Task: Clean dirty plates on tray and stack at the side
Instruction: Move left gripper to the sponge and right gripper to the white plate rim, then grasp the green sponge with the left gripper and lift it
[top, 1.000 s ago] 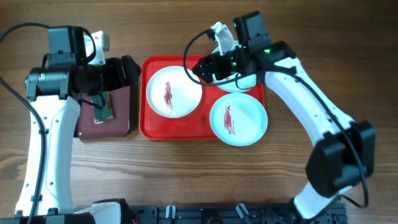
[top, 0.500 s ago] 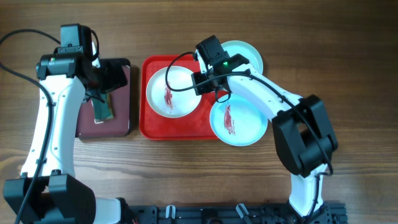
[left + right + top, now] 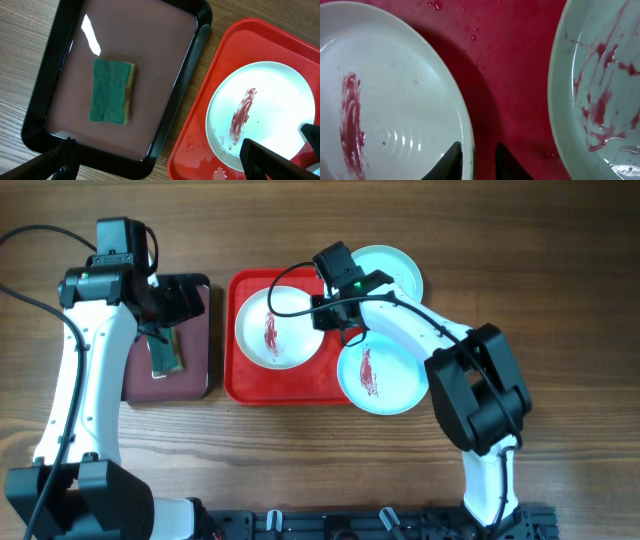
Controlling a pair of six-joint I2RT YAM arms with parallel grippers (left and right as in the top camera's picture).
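The right claw [image 3: 335, 318] has come down to the smeared white plate [image 3: 280, 330] on the red tray [image 3: 290, 392]. It has narrowed astride the plate's right rim, though I cannot tell if it pinches yet. A lift looks imminent. The left claw [image 3: 162, 161] gapes empty, left of the tray.

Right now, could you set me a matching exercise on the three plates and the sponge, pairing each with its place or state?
Things:
1. white plate
2. near aqua plate
3. far aqua plate
4. sponge

Places or states:
A. in the black-rimmed tray
B. sauce-smeared, at the red tray near right corner
C. one red streak, on the red tray's left half
D. sauce-smeared, at the red tray's far right corner

Pairs: 1-C, 2-B, 3-D, 4-A
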